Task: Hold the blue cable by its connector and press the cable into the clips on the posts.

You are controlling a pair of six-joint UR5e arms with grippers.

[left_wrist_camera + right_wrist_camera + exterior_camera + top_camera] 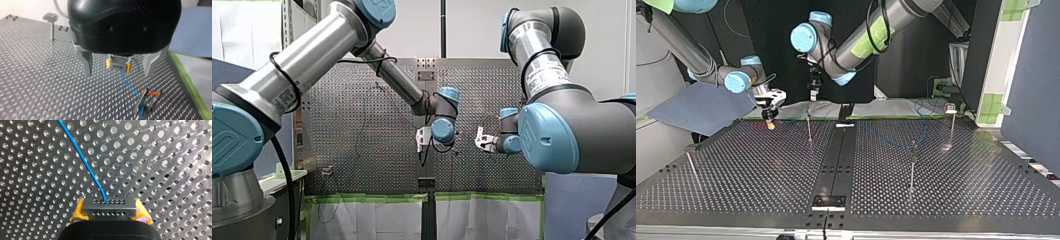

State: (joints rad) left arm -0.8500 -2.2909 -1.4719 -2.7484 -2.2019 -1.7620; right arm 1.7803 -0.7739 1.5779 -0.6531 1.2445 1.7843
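In the front view both arms meet over the middle of the grey perforated metal bench (362, 150), but the detail is too small to read. In the top view thin metal posts (912, 167) stand well apart, and the thin blue cable (886, 136) lies slack near the bench edge under the arms. In the left wrist view my left arm's metal fingers (86, 63) stand apart and empty above the cable, which runs into a small clip (144, 101). In the right wrist view my right arm's yellow-padded fingers (78, 210) are clamped on the grey block connector (108, 206). The cable looks light and limp, so it is best steered from the rigid connector. The posts may snag it.
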